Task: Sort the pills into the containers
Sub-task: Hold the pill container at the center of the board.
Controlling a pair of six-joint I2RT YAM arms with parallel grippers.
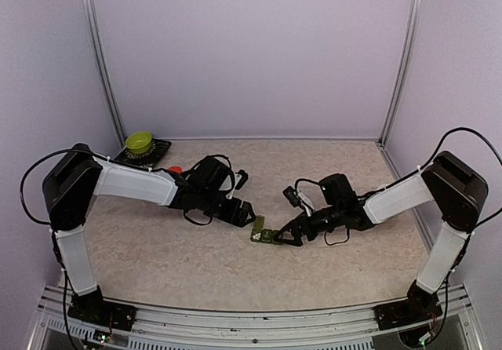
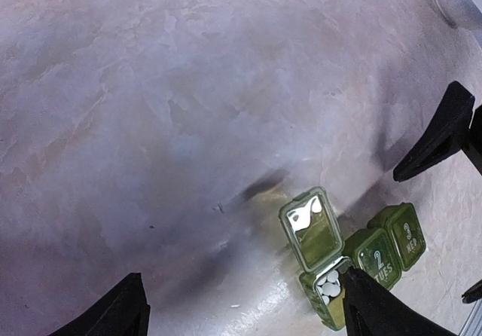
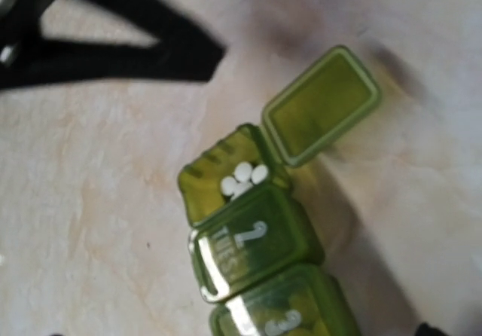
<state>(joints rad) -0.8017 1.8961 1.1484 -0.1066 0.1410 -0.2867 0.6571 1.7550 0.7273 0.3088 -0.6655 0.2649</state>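
The containers, a dark green strip of three joined compartments, lie on the table between the two arms. The end compartment's lid is flipped open, and several white pills lie inside. The other two lids, marked 2 and 3, are shut. My left gripper hovers open just left of the strip with nothing between its fingers; one fingertip is beside the open compartment. My right gripper stands open over the strip's right end. The right wrist view shows the pills and the open lid from close above.
A yellow-green bowl sits on a black tray at the back left. Something red peeks out behind the left arm. Pale walls with metal posts enclose the table on three sides.
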